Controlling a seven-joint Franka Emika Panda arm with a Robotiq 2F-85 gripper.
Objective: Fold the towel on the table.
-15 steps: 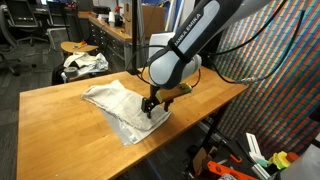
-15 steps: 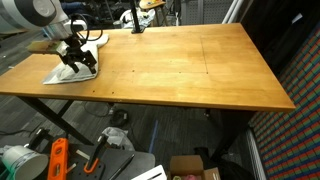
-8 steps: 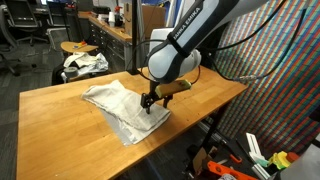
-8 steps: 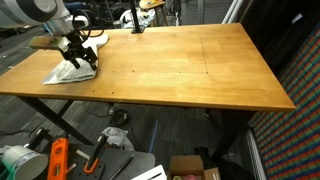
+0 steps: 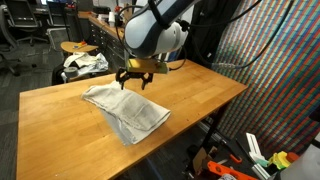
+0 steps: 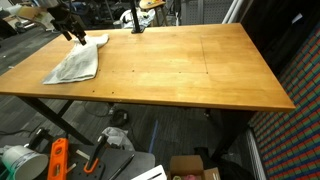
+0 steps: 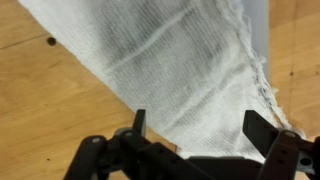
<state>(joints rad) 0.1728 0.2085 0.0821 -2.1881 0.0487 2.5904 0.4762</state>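
A large rectangular table (image 5: pixel 55 125) of light-brown wood stands on black metal legs. An off-white towel (image 5: pixel 125 112) lies rumpled on it, clear of the near right edge. In an exterior view the towel (image 6: pixel 75 65) lies at the table's (image 6: pixel 190 70) left end (the wrist view shows the towel (image 7: pixel 180 60) coarsely woven).

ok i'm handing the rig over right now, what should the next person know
Gripper: open, empty, hovering just above the towel.
Towel: lying near one end of the table, nothing gripping it.
Done: it looks loosely doubled over once, with uneven edges.
Left: check the fold; if it needs another, grasp an edge and bring it across.
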